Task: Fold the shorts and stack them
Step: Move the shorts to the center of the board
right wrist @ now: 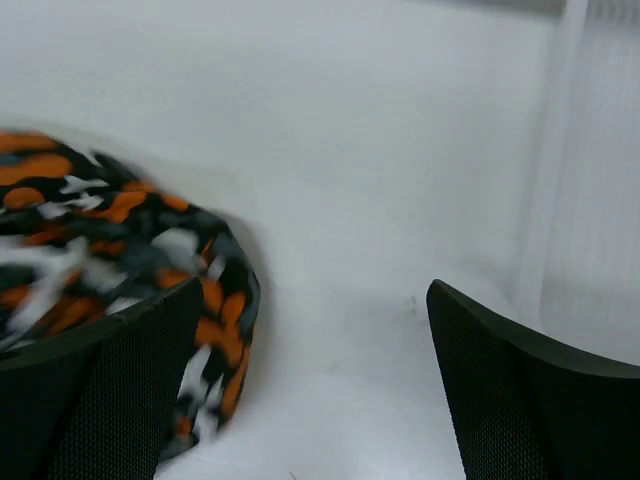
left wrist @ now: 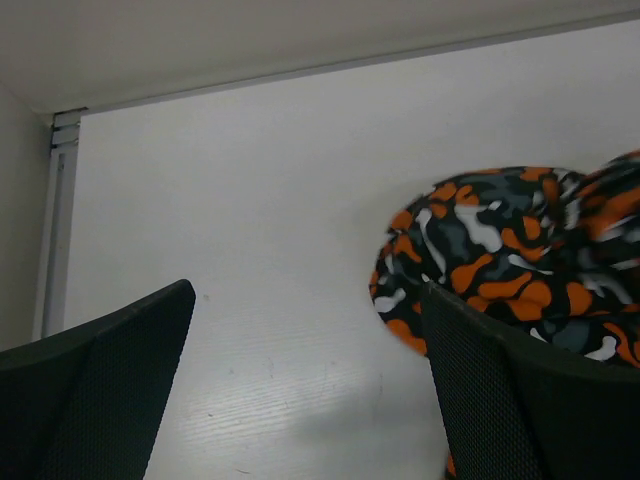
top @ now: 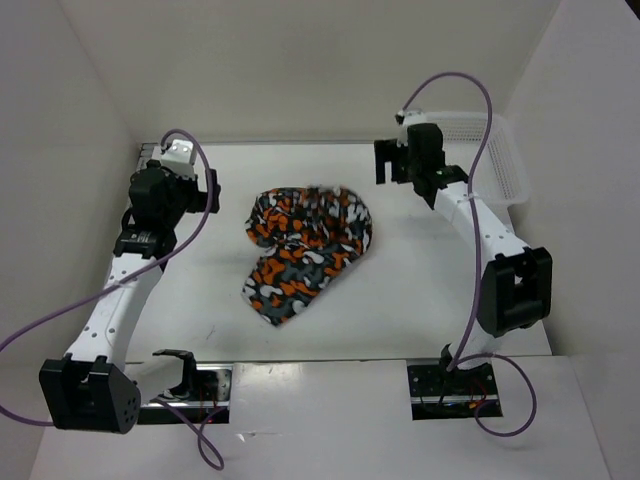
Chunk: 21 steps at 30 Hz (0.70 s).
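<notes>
The shorts (top: pixel 303 248), orange, black, grey and white camouflage fabric, lie crumpled in a heap on the middle of the white table. My left gripper (top: pixel 203 188) hangs to their left, open, with only bare table between its fingers (left wrist: pixel 110 370). In the left wrist view the shorts (left wrist: pixel 510 255) bulge up behind the right finger. My right gripper (top: pixel 390 160) is up and to the right of the heap, open and empty. In the right wrist view the shorts (right wrist: pixel 120 225) lie blurred at the left, behind the left finger (right wrist: pixel 110 390).
A white mesh basket (top: pixel 495 150) stands at the back right corner, behind the right arm. White walls close the table on three sides. A metal strip (left wrist: pixel 55 220) runs along the table's left edge.
</notes>
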{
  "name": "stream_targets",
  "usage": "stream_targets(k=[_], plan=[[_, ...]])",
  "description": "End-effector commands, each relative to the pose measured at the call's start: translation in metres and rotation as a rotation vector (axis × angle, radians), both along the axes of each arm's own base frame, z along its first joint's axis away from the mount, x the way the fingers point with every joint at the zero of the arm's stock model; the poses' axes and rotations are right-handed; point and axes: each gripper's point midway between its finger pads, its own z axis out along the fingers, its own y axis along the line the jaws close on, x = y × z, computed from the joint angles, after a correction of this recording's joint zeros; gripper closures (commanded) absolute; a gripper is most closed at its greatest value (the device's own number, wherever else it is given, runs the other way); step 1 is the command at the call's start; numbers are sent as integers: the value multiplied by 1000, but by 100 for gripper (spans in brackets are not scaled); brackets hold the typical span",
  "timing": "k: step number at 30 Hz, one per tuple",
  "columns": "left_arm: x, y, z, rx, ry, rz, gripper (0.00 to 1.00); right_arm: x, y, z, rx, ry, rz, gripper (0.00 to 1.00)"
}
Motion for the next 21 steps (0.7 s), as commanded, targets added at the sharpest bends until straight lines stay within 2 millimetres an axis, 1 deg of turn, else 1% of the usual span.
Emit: stream_targets(k=[1, 2, 3, 4, 5, 6, 7, 8, 9, 10, 11, 12, 13, 14, 15, 16, 17, 18, 19, 20, 21], plan=[[-6, -11, -12, -14, 26, -66, 0, -1, -22, 30, -9, -97, -26, 3], [-7, -14, -23, -19, 56, -81, 0, 0, -17, 33, -12, -110, 6, 3], [-9, -17, -25, -24, 67, -98, 0, -1, -9, 40, 9, -122, 52, 3], [-9, -21, -33, -31, 93, -117, 0, -1, -5, 45, 19, -131, 73, 3], [-11, -29, -46, -47, 132, -163, 0, -4, 5, 48, 18, -132, 114, 3], [-17, -34, -52, -59, 164, -190, 0, -6, 23, 48, 24, -132, 175, 3], [-22, -39, -67, -72, 214, -215, 0, -6, 30, 38, 5, -111, 198, 3], [-27, -47, -70, -92, 236, -260, 0, -7, 39, 34, -9, -105, 222, 3], [-40, -55, -86, -109, 305, -295, 0, -12, 61, 19, -52, -87, 290, 3], [-51, -65, -95, -126, 349, -338, 0, -14, 72, 13, -79, -83, 313, 3], [-61, -76, -98, -160, 382, -398, 0, -17, 81, 2, -100, -67, 335, 3], [-76, -84, -106, -180, 445, -433, 0, -23, 101, -4, -101, -63, 375, 3], [-85, -86, -110, -195, 473, -450, 0, -22, 110, -21, -110, -28, 393, 3], [-92, -89, -114, -209, 506, -462, 0, -20, 118, -26, -111, -26, 407, 3], [-96, -90, -120, -216, 523, -468, 0, -21, 125, -37, -112, -1, 409, 3], [-102, -92, -126, -218, 547, -475, 0, -19, 138, -54, -130, 20, 417, 3], [-107, -90, -138, -217, 576, -462, 0, -15, 144, -58, -136, 17, 417, 3], [-112, -93, -143, -217, 593, -471, 0, -14, 151, -66, -141, 31, 427, 3], [-118, -98, -148, -228, 609, -496, 0, -12, 160, -82, -150, 56, 441, 3], [-127, -99, -159, -241, 642, -503, 0, -9, 162, -88, -154, 66, 441, 3], [-133, -104, -166, -247, 668, -525, 0, -12, 168, -96, -159, 80, 456, 3]])
